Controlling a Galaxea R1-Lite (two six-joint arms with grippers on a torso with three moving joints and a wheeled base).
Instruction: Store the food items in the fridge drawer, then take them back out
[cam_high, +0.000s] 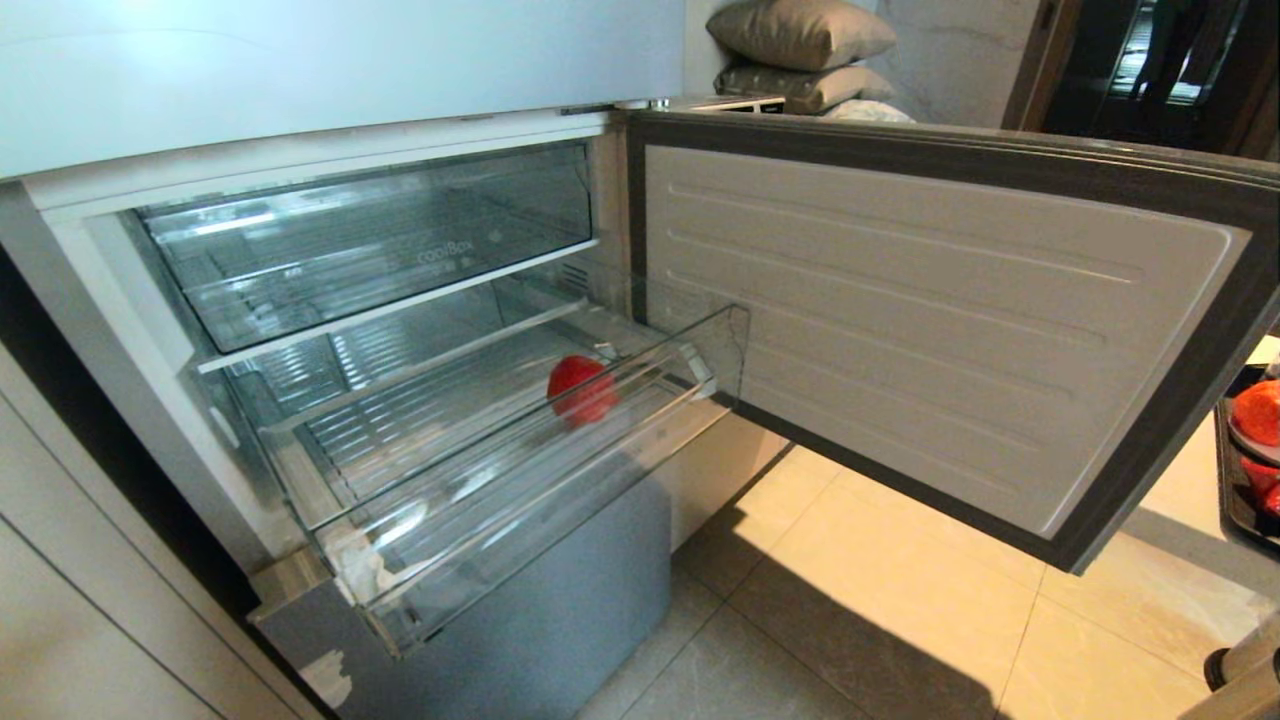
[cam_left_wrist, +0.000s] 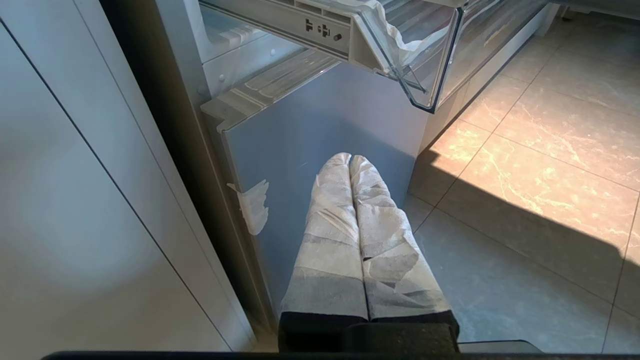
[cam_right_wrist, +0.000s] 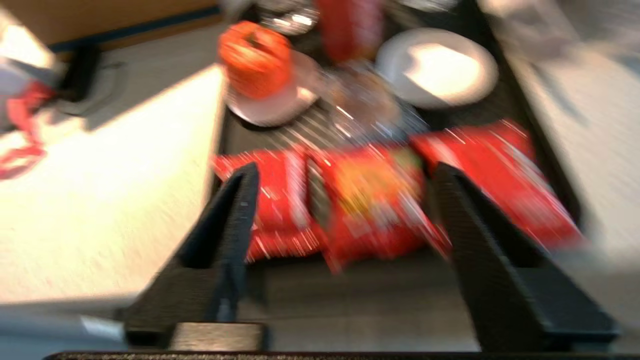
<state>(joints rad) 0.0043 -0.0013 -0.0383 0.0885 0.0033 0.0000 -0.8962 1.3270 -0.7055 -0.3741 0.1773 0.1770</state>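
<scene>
The clear fridge drawer (cam_high: 520, 500) is pulled out of the open fridge, and a red fruit (cam_high: 582, 388) lies in it toward its right end. An orange-red fruit (cam_right_wrist: 255, 59) sits on a small white plate in a black tray (cam_right_wrist: 360, 295); that same fruit (cam_high: 1260, 410) shows at the far right edge of the head view. My right gripper (cam_right_wrist: 345, 170) hovers open over the tray, above red snack bags (cam_right_wrist: 370, 205), holding nothing. It is out of the head view. My left gripper (cam_left_wrist: 350, 159) is shut and empty, low in front of the fridge's bottom panel.
The fridge door (cam_high: 900, 300) stands swung open to the right, between the drawer and the tray (cam_high: 1235, 490). A taller clear drawer (cam_high: 380, 240) sits closed above. An empty white plate (cam_right_wrist: 437, 67) also lies in the tray. Tiled floor (cam_high: 850, 620) spreads below the door.
</scene>
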